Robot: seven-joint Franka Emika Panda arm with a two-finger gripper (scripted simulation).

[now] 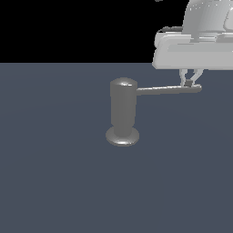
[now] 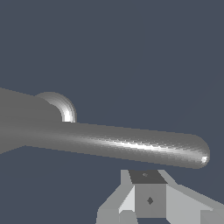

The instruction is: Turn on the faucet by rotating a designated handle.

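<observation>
While the faucet [image 1: 123, 113] stands alone on the wide counter [image 1: 54, 182] with open room all around, its handle [image 1: 168, 89] juts toward the exterior view's right. The pincer [image 1: 190, 80] sits at the rod's rounded end, touching or just beside it; whether it is open cannot be told.

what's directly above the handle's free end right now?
The claw hangs over the handle near its rounded tip, fingertips right at the rod; actual contact is unclear. The faucet stands apart to the exterior view's left. The wrist view shows both fingers.
</observation>
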